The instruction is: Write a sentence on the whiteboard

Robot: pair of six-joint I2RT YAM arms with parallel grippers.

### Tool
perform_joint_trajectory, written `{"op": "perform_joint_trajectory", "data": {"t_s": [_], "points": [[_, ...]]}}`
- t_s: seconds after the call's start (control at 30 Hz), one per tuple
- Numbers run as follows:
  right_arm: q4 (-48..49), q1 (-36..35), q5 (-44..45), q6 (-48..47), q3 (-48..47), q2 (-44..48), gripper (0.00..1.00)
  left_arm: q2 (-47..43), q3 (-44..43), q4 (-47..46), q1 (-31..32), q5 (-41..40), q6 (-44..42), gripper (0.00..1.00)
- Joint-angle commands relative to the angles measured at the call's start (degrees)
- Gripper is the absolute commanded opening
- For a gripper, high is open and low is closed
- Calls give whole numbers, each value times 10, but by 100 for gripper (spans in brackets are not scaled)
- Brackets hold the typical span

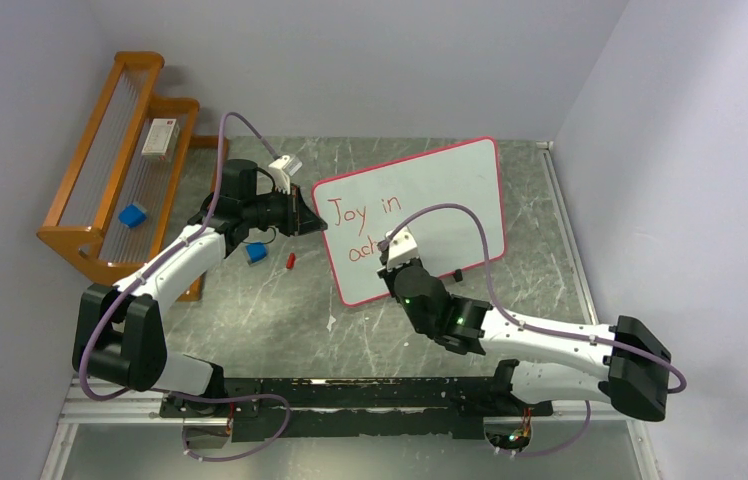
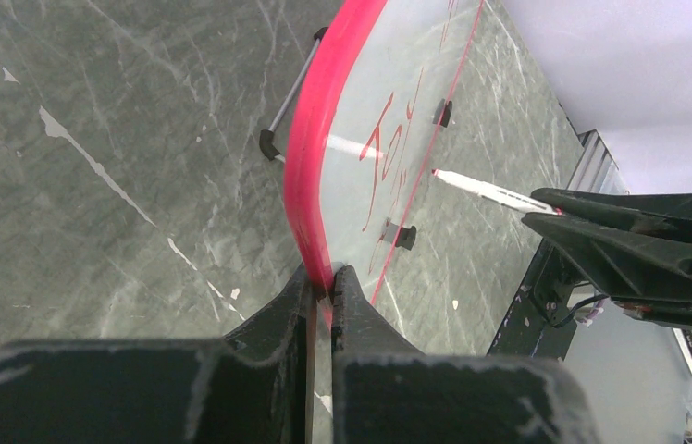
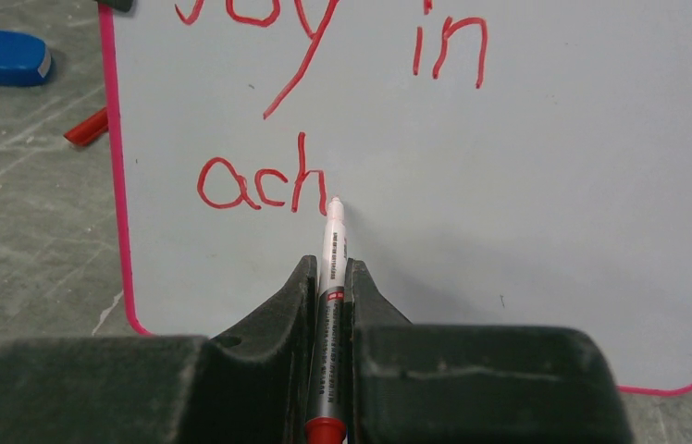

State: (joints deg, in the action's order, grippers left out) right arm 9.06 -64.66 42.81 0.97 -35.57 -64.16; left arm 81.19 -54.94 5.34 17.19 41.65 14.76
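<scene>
The whiteboard (image 1: 450,190) stands tilted on the grey table, white with a pink-red border. "Joy in" is written on it in red, with "ach" below. My left gripper (image 1: 305,212) is shut on the board's left edge (image 2: 316,148), its fingertips (image 2: 327,282) pinching the pink rim. My right gripper (image 1: 390,262) is shut on a white marker (image 3: 331,245) with a red end. The marker's tip rests at the board (image 3: 527,185) just right of the "h". In the left wrist view the marker (image 2: 490,191) points at the board's face.
A wooden rack (image 1: 85,215) stands at the back left, holding a blue block (image 1: 132,215) and a white box (image 1: 159,137). A blue eraser (image 1: 256,253) and a red cap (image 1: 291,261) lie on the table left of the board. Walls close in on three sides.
</scene>
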Motion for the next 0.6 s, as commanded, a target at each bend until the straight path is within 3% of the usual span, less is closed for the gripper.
{"op": "perform_joint_trajectory", "data": {"t_s": [0.0,0.57], "points": [[30,3,17,-5,12,17,0,23,2,26,7,-53,-32,5],[96,22,2,-26,21,-12,0,24,2,26,7,-50,-32,5]]}}
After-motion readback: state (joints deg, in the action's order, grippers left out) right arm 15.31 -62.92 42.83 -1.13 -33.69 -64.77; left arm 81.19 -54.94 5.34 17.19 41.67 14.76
